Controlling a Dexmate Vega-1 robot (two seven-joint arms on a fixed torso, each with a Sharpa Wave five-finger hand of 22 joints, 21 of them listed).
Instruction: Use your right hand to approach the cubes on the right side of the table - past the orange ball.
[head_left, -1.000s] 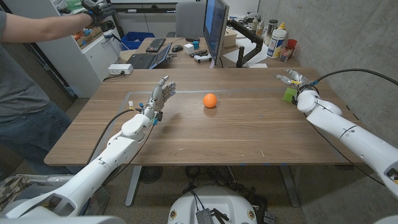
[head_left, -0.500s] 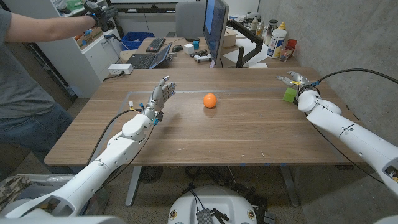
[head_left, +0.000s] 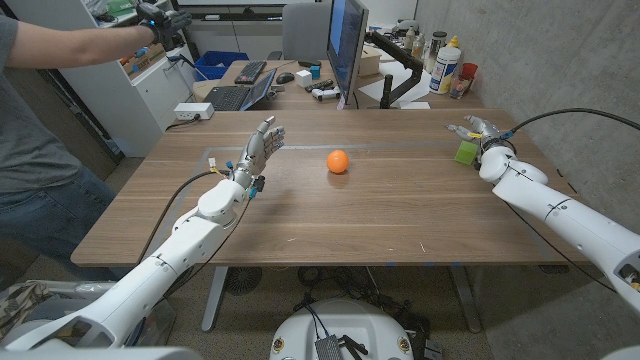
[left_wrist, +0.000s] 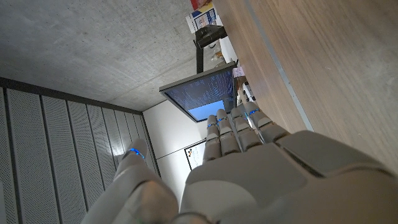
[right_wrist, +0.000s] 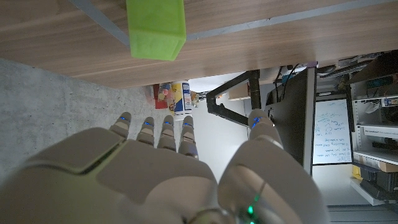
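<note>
My right hand (head_left: 478, 131) stands at the far right part of the table (head_left: 380, 215), well beyond the ball (head_left: 338, 161), which lies near the table's middle, well apart from my fingers. The hand holds nothing; its fingers (right_wrist: 157, 133) reach forward side by side and the thumb is set apart from them, so the hand is open, as an approach requires. The green cube (head_left: 466, 152) sits just beside the fingers, on their near side, toward the table's front edge; in the right wrist view it (right_wrist: 156, 27) shows ahead of the fingertips, apart from them, resting square on the wood. I see one cube only on this table; whether another lies behind the hand I cannot tell. In my judgement the approach is nearly complete. My left hand (head_left: 255, 152) stands on its edge on the left half, fingers (left_wrist: 233, 126) extended and slightly spread, holding nothing, kept well clear of the ball since the task assigns it no work.
</note>
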